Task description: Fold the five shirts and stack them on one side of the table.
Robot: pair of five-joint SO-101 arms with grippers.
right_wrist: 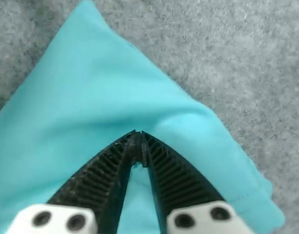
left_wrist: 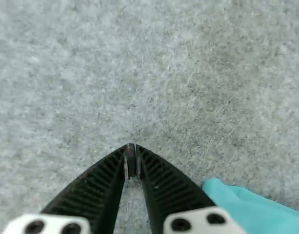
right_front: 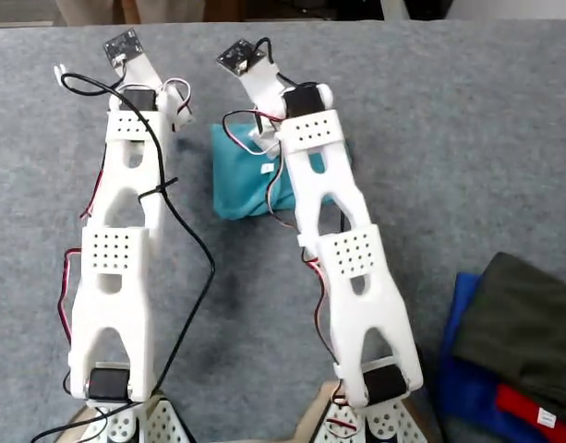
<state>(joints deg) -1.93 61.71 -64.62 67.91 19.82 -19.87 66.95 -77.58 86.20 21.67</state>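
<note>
Right under my right claw (right_wrist: 138,139) lies the folded teal cloth shirt (right_wrist: 90,97) on the grey felt tabletop (right_wrist: 247,58). Both claws are pinched closed, holding nothing. My left claw (left_wrist: 130,156) is just beside it, so right is nearer.

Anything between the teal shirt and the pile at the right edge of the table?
Nothing visible lies on the grey table between the teal shirt and the pile of shirts. Only the right arm stretches above that path, with the right claw over the shirt.
</note>
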